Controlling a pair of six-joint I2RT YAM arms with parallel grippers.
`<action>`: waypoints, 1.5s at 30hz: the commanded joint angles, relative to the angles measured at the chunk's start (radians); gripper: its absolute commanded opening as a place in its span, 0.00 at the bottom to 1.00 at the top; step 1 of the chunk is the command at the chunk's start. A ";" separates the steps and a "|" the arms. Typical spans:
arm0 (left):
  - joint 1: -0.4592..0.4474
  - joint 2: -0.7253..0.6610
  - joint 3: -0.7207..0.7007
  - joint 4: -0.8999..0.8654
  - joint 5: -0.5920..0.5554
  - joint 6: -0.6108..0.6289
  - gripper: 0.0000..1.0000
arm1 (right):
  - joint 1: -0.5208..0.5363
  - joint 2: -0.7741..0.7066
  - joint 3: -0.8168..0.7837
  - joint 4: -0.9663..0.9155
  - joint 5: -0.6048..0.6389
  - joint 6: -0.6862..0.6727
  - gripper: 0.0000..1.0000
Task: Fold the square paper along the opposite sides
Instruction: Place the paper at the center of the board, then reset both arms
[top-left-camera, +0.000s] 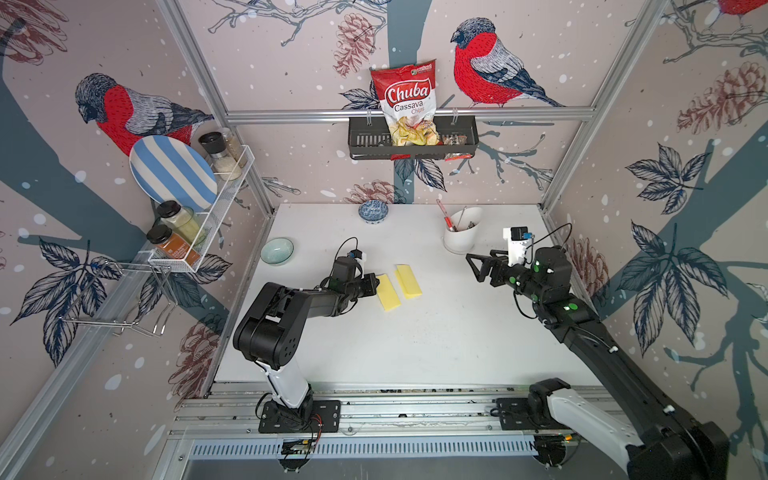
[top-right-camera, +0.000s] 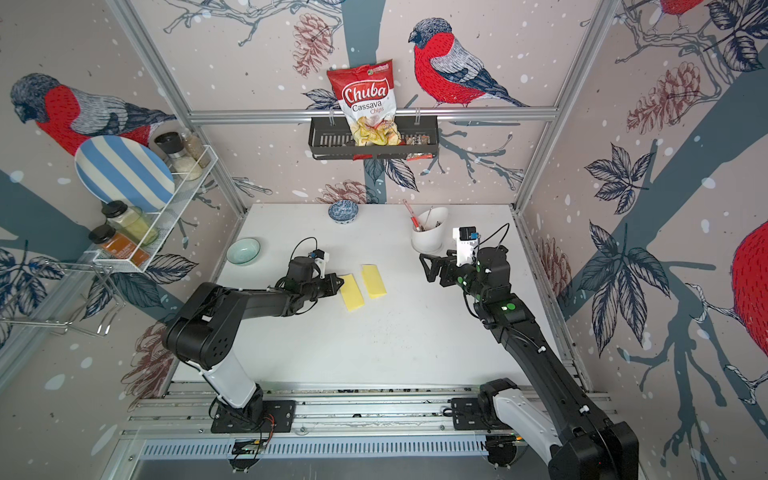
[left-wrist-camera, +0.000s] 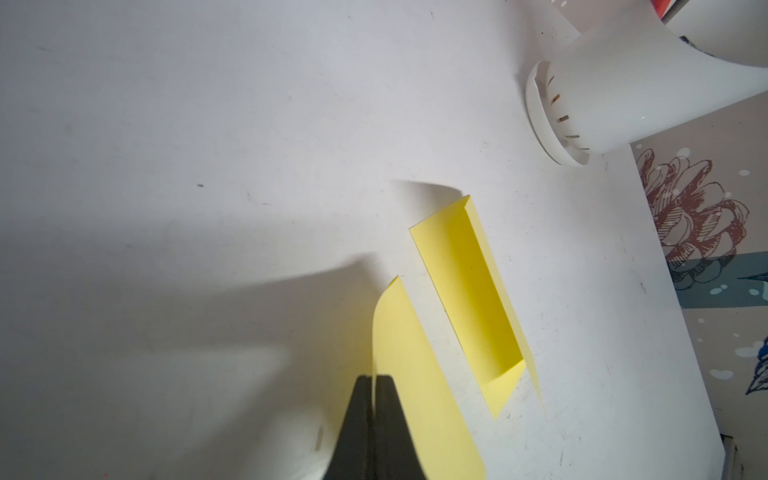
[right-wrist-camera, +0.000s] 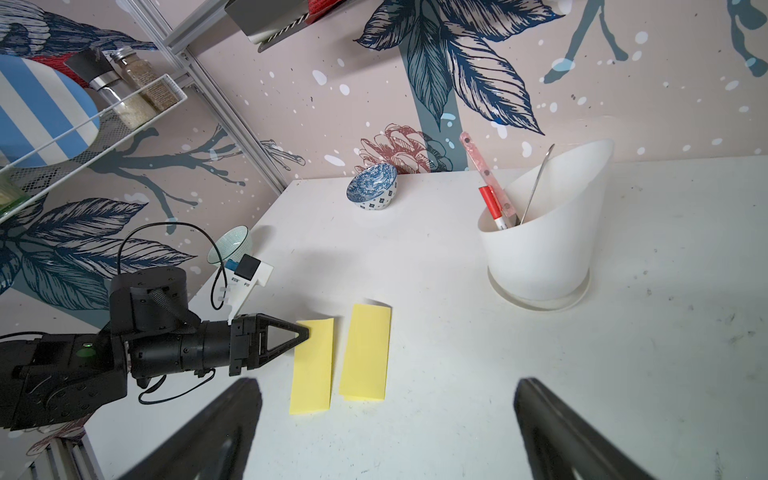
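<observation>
The square paper lies mid-table as two yellow flaps with a narrow white strip between them. The right flap (top-left-camera: 408, 281) (left-wrist-camera: 469, 291) is folded over and stands partly open. My left gripper (top-left-camera: 376, 281) (left-wrist-camera: 375, 380) is shut on the outer edge of the left flap (top-left-camera: 388, 293) (left-wrist-camera: 415, 374), which curves up from the table. Both flaps (right-wrist-camera: 312, 365) (right-wrist-camera: 366, 353) and the left gripper (right-wrist-camera: 306, 331) also show in the right wrist view. My right gripper (top-left-camera: 473, 268) (right-wrist-camera: 386, 384) hovers open and empty to the right of the paper, pointing toward it.
A white utensil holder (top-left-camera: 461, 232) with a red-handled tool stands behind the right gripper. A blue patterned bowl (top-left-camera: 373, 210) sits at the back edge and a pale green bowl (top-left-camera: 277, 250) at the left edge. A wire rack (top-left-camera: 199, 224) hangs on the left wall.
</observation>
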 joint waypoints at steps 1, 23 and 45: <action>0.001 -0.010 0.017 -0.066 -0.042 0.038 0.17 | 0.001 -0.002 -0.001 0.036 -0.022 0.004 1.00; 0.000 -0.495 -0.004 -0.179 -0.639 0.140 0.63 | -0.002 0.011 -0.010 0.054 0.177 0.048 1.00; 0.029 -0.383 -0.537 0.916 -1.043 0.652 0.93 | -0.198 0.335 -0.431 0.976 0.682 -0.212 1.00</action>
